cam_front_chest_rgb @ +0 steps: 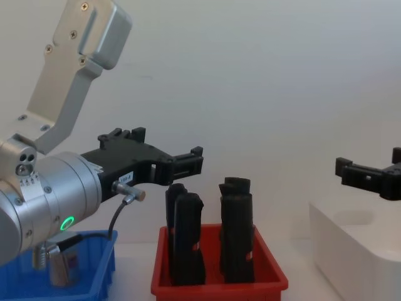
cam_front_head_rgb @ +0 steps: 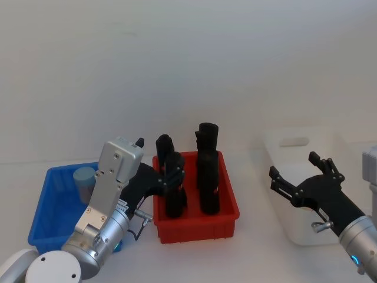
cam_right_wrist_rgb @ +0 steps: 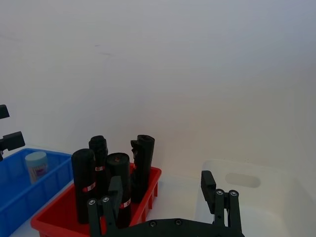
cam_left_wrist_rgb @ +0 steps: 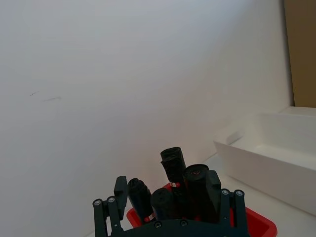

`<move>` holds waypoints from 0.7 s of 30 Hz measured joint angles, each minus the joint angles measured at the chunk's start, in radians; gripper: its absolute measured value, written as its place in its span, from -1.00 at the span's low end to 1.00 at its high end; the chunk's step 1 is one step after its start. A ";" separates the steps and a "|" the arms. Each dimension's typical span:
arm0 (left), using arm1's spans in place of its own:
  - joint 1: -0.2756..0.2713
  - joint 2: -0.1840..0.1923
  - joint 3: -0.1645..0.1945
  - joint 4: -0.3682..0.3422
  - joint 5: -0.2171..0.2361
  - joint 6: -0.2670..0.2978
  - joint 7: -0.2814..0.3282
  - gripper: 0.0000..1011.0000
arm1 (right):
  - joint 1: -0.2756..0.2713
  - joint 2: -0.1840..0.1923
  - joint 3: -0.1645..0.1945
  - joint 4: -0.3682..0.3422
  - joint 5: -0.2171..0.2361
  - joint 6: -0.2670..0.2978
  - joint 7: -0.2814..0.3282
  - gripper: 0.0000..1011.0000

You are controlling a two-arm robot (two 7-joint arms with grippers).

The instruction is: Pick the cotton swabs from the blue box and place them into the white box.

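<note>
One jar of cotton swabs [cam_front_head_rgb: 84, 180] with a pale blue-grey lid stands in the blue box [cam_front_head_rgb: 46, 207] at the left; the right wrist view shows the jar [cam_right_wrist_rgb: 37, 166] in the blue box [cam_right_wrist_rgb: 17, 200]. My left gripper [cam_front_head_rgb: 159, 158] hangs open and empty above the gap between the blue box and the red bin, pointing right [cam_front_chest_rgb: 160, 150]. My right gripper [cam_front_head_rgb: 297, 168] is open and empty too, hovering over the near end of the white box [cam_front_head_rgb: 288, 154]. Between its fingers [cam_right_wrist_rgb: 114, 190] the right wrist view shows part of the red bin.
A red bin [cam_front_head_rgb: 197, 227] with several tall black upright objects [cam_front_head_rgb: 207, 171] stands between the blue box and the white box. The left wrist view looks over the red bin [cam_left_wrist_rgb: 256, 222] toward the white box [cam_left_wrist_rgb: 266, 148]. A plain wall rises behind.
</note>
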 joint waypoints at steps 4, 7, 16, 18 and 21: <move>0.000 0.000 0.000 0.000 0.000 0.000 0.000 0.99 | 0.023 -0.009 -0.002 0.031 -0.009 -0.006 0.031 0.98; 0.000 0.000 0.000 0.000 0.000 0.000 0.000 0.99 | 0.043 -0.016 -0.004 0.057 -0.015 -0.009 0.051 0.98; 0.000 0.000 0.000 0.000 0.000 0.000 0.000 0.99 | 0.131 -0.052 -0.014 0.194 -0.049 -0.022 0.145 0.98; 0.000 0.000 0.000 0.000 0.000 0.000 0.000 0.99 | 0.158 -0.064 -0.017 0.234 -0.058 -0.027 0.169 0.98; 0.000 0.000 0.000 0.000 0.000 0.000 0.000 0.99 | 0.183 -0.074 -0.020 0.278 -0.066 -0.033 0.193 0.98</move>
